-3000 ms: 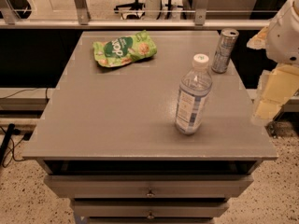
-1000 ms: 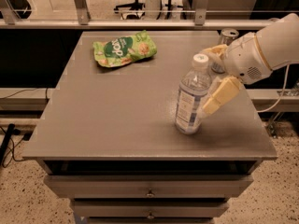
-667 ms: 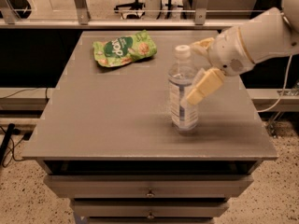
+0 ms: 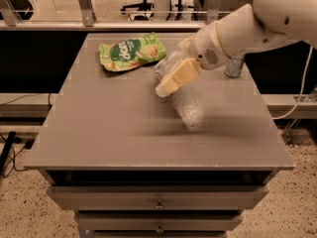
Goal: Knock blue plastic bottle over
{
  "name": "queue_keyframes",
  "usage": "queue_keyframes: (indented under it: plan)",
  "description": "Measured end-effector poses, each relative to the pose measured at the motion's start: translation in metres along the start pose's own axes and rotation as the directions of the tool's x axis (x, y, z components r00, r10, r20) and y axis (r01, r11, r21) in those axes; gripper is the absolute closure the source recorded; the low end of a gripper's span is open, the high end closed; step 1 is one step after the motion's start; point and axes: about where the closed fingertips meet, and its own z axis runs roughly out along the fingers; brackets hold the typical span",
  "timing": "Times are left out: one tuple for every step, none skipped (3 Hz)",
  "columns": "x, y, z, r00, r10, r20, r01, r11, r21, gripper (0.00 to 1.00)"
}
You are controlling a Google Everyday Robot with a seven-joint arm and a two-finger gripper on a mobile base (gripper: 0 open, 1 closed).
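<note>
Camera view, left to right: bag [image 4: 130,52] at eleven o'clock on the table [image 4: 99,133], gripper [image 4: 174,78] (open or closed, I cannot tell) shoving the blurred, tilting bottle [image 4: 189,109] mid-table, seemingly to topple it, can [image 4: 233,66] at two o'clock.

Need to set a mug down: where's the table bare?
Bare: front strip and left side of the grey table, before the green snack bag. Crowded: centre to back right, with the gripper by the tilted clear plastic bottle, near the slim silver can.
</note>
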Motion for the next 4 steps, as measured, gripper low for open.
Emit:
queue_keyframes:
  plan:
    - [0.006,-0.015,0.006,0.998,0.056,0.014,-0.056,0.9981,0.026,0.00]
    - [0.029,-0.024,-0.004,0.994,0.109,0.013,-0.110,0.9924,0.056,0.00]
    - [0.056,-0.029,-0.037,0.989,0.143,0.046,-0.146,0.9870,0.067,0.00]
    - [0.081,-0.028,-0.093,0.985,0.141,0.103,-0.148,0.9876,0.054,0.00]
